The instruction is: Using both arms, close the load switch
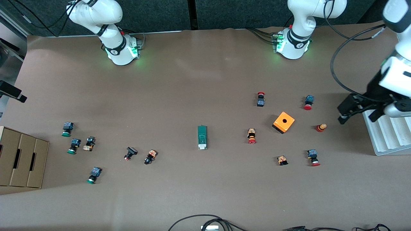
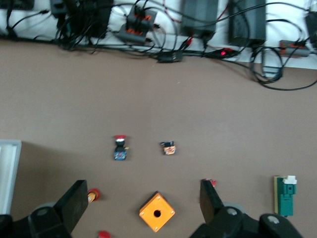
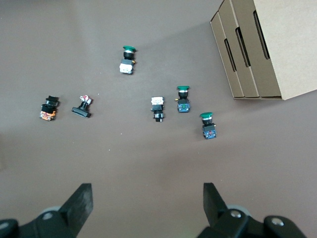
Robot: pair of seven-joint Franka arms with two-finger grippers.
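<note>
The load switch, a narrow dark-green block with a white end piece, lies flat in the middle of the table. It also shows in the left wrist view. My left gripper hangs open and empty in the air at the left arm's end of the table, beside the white tray. In the left wrist view the left gripper is wide open, well apart from the switch. My right gripper is open and empty above bare table near several green-capped buttons. It is mostly out of the front view.
An orange cube box with a hole sits among red push buttons toward the left arm's end. Green-capped buttons and cardboard boxes lie toward the right arm's end. The white ribbed tray is by the left gripper.
</note>
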